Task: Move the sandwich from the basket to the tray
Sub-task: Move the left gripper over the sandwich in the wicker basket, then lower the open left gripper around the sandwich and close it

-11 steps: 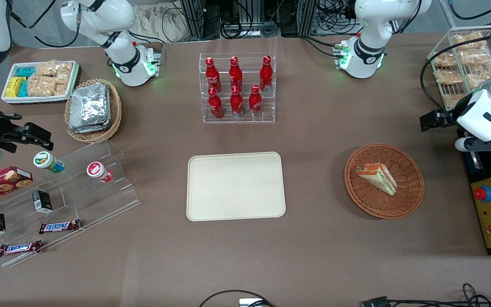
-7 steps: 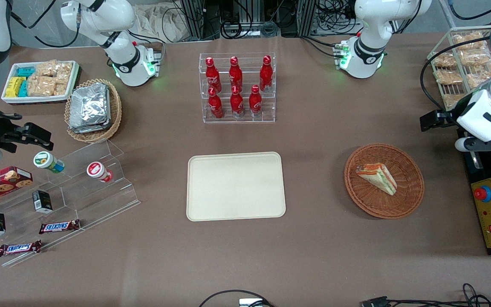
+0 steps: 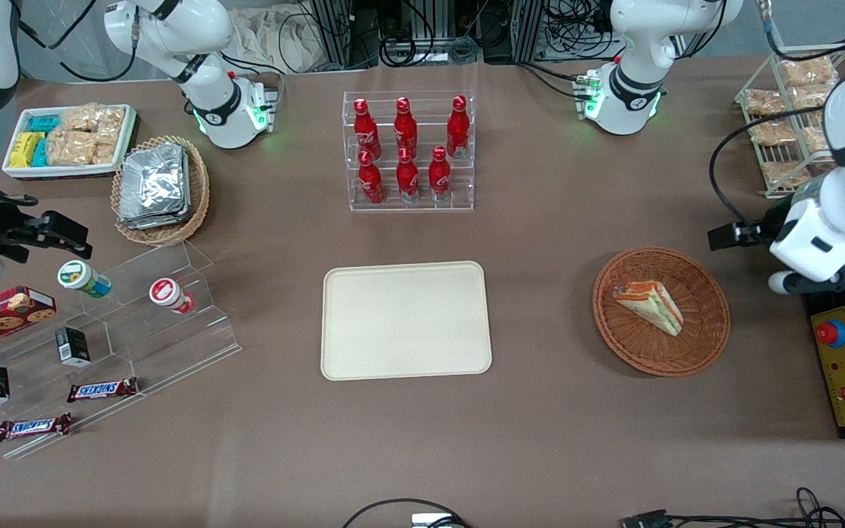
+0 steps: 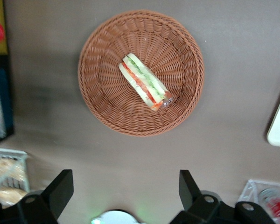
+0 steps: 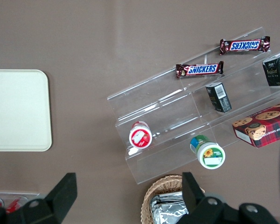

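The sandwich (image 3: pixel 648 304) is a white-bread wedge with red and green filling, lying in the round reddish-brown wicker basket (image 3: pixel 708 326). The wrist view shows the same sandwich (image 4: pixel 145 82) in the middle of the basket (image 4: pixel 98 100). My left gripper (image 4: pixel 125 189) is open, its two dark fingers wide apart with only bare table between them. It hovers high, just off the basket's rim. In the front view its white hand (image 3: pixel 807 246) hangs beside the basket toward the working arm's end. The cream tray (image 3: pixel 405 320) lies flat at mid-table with nothing on it.
A black and yellow control box with a red button (image 3: pixel 832 334) lies under the hand. A wire rack of bread packets (image 3: pixel 789 125) stands farther from the camera. An acrylic rack of red bottles (image 3: pixel 408 150) stands farther from the camera than the tray. Snack shelves (image 3: pixel 100 352) lie toward the parked arm's end.
The left arm's hand has moved nearer to the front camera and closer to the basket. The sandwich, basket and tray have stayed put.
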{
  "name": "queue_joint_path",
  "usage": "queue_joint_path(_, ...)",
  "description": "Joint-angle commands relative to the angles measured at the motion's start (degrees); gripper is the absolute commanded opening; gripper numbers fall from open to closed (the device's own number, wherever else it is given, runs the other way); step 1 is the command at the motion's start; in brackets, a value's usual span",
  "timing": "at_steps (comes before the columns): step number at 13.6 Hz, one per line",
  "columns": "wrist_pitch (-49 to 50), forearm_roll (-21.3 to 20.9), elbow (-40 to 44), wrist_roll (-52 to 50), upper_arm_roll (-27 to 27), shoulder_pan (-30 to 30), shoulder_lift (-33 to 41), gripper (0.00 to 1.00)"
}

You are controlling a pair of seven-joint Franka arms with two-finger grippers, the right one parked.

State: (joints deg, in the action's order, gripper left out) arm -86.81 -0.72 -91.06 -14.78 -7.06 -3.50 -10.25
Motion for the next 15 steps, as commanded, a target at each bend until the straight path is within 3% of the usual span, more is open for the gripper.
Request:
queue_joint_path(1, -0.54, 3.09, 0.89, -12.84, 0.21, -1.07, -3.01, 1.0)
queue_joint_path(4, -4.05, 3.71, -1.12, -24.74, 0.21, -0.9, -5.82, 1.0)
queue_joint_path(15, -30.06, 3.89, -18.44, -33.99, 0.21, -1.16, -12.07, 1.0)
